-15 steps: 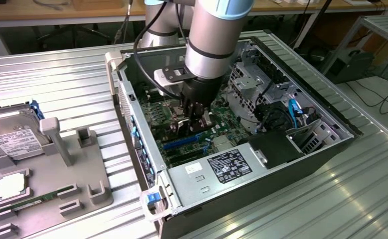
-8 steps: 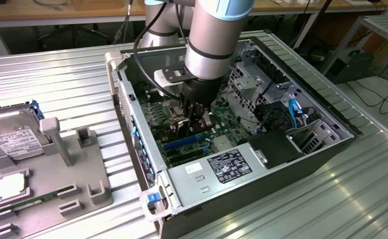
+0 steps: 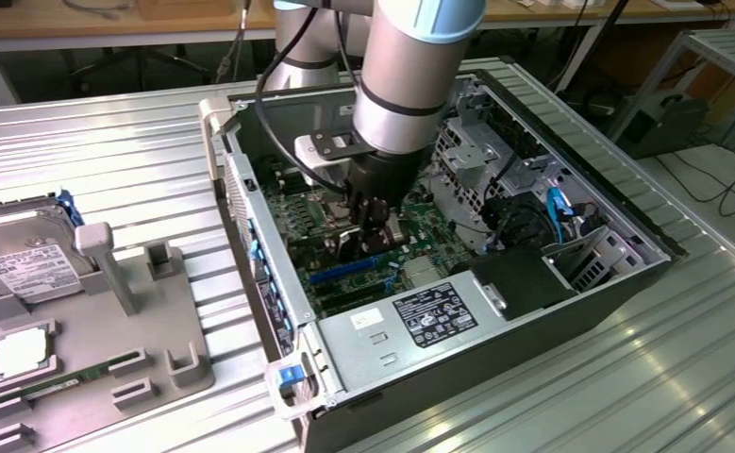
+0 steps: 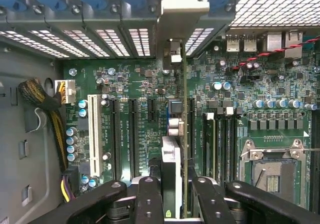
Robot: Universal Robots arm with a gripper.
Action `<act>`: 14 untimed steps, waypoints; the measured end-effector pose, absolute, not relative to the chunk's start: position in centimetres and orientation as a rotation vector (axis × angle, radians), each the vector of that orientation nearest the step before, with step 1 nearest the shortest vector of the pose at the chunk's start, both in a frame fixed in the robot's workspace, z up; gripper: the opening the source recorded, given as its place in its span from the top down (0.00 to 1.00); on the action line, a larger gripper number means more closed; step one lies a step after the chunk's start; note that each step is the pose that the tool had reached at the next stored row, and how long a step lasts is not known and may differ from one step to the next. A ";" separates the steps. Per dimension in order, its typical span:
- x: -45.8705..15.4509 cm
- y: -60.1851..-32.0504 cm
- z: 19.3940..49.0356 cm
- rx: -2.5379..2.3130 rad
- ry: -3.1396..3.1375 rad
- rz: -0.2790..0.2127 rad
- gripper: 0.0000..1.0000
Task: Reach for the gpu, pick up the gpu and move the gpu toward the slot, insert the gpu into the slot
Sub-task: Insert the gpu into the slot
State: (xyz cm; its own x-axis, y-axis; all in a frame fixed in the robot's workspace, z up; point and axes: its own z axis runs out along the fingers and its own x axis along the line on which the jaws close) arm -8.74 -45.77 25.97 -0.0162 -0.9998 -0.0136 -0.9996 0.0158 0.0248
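The robot's black claw (image 3: 374,226) reaches down into the open grey metal computer case (image 3: 619,236) lying on the ribbed metal counter (image 3: 115,160), and hovers above the green motherboard (image 3: 449,236) on the case floor. In the wrist view, the claw (image 4: 175,194) is partly closed, with its dark fingers (image 4: 149,199) pressed on either side of the thin flat dark gpu card (image 4: 184,134), which stands on edge between them. The card's long axis runs away from the claw toward the perforated rear wall of the case (image 4: 100,38), and its silver-grey metal bracket (image 4: 182,6) points at that wall, reaching the row of expansion openings there. The card's lower edge faces the motherboard, parallel to the long connector strips; it sits beside the black strips (image 4: 134,136) and on the far side of them from the white strip (image 4: 93,134), but whether it is seated in a connector cannot be told. In the exterior view a long narrow blue plastic slot (image 3: 340,271) shows on the motherboard just below the claw, toward the exterior view's left of it. Outside the case, on the exterior view's left, a grey plastic fixture tray (image 3: 115,359) rests on the counter with a boxy silver hard drive (image 3: 27,264) leaning in it.
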 end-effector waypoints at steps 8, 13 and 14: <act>-9.1 -45.7 25.4 2.198 -2.233 -0.043 0.72; -9.2 -45.7 25.1 2.198 -2.233 -0.043 0.72; -9.2 -45.7 25.0 2.198 -2.233 -0.043 0.72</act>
State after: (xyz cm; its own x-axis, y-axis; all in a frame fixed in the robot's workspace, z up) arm -9.25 -45.69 25.03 -0.0161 -0.9998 -0.0136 -0.9996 0.0158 0.0249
